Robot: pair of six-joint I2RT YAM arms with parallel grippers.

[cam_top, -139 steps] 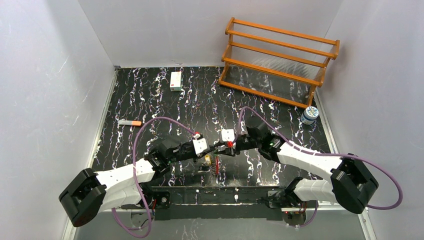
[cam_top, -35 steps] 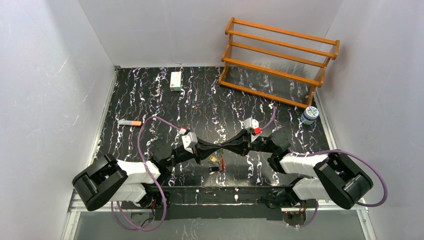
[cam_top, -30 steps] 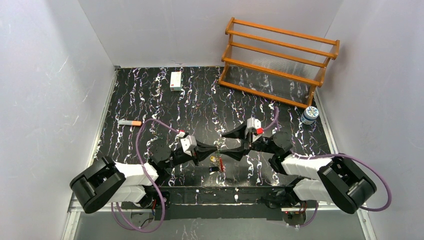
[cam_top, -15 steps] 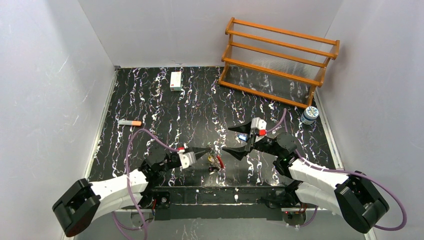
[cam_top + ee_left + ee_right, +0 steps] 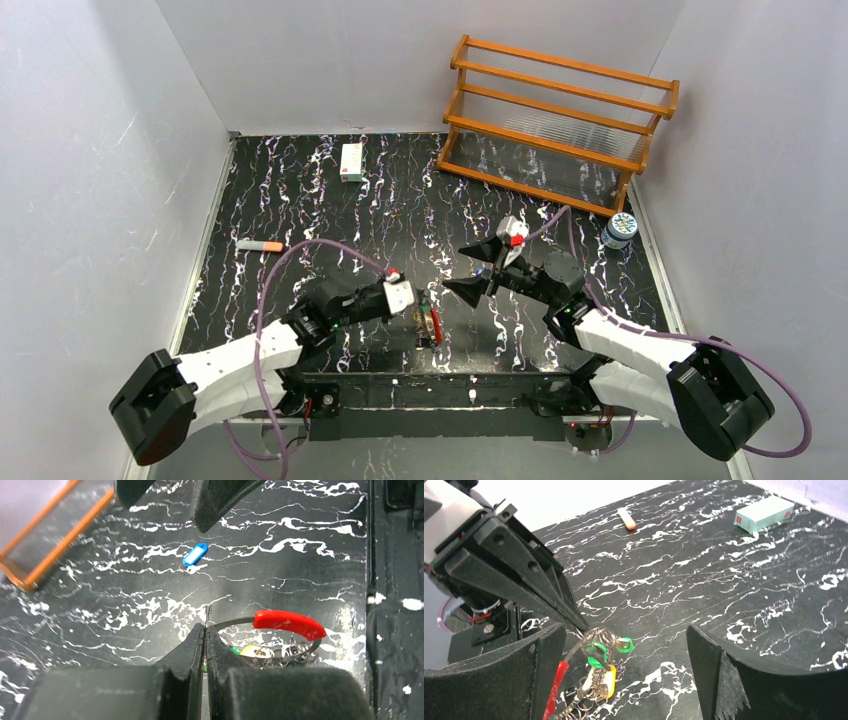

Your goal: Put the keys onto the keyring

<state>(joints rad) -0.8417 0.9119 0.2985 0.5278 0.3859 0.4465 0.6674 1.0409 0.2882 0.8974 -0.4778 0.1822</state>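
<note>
My left gripper (image 5: 205,630) is shut on the thin wire end of the keyring (image 5: 287,624), just left of its red segment. The keyring (image 5: 430,325) hangs at the table's near middle with a cluster of small rings, a yellow tag and a green-tagged key (image 5: 594,655). The blue-tagged key (image 5: 195,554) lies flat on the table beyond the ring, free of both grippers. My right gripper (image 5: 624,629) stands wide open and empty, facing the left gripper and the cluster. In the top view the right gripper (image 5: 468,268) sits right of the left gripper (image 5: 418,302).
A wooden rack (image 5: 560,120) stands at the back right, with a small blue-capped bottle (image 5: 620,230) beside it. A white box (image 5: 351,161) lies at the back. An orange-tipped marker (image 5: 260,245) lies at the left.
My right gripper has opened wide and drawn back to the right, away from the left gripper. The left arm has shifted slightly, still shut on the ring.
</note>
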